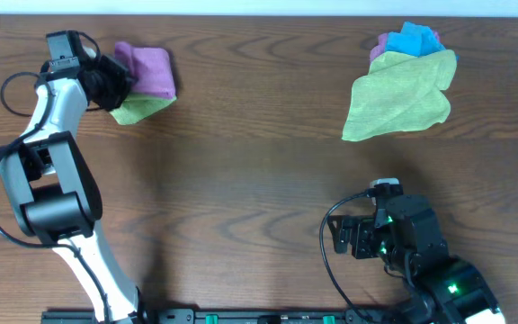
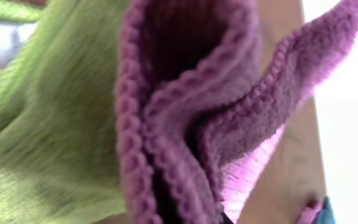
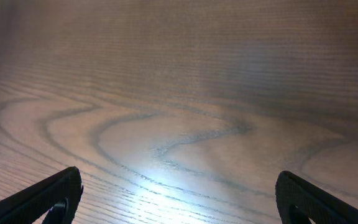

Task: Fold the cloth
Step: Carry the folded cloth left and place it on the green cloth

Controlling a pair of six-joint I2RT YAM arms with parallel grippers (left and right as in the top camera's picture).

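A purple cloth [image 1: 147, 70] lies bunched at the far left of the table, partly over a green cloth [image 1: 138, 110]. My left gripper [image 1: 120, 85] is at their left edge. In the left wrist view the purple cloth [image 2: 185, 124] fills the frame with its folded hem running down into the jaws, and the green cloth [image 2: 48, 124] is beside it. The fingers are hidden by fabric. My right gripper [image 1: 342, 236] is open and empty over bare wood [image 3: 179, 199] at the front right.
A pile of cloths sits at the far right: a large green one [image 1: 398, 103] with a blue one [image 1: 416, 40] and a purple one [image 1: 387, 45] behind it. The wooden table [image 1: 241, 180] spans the view.
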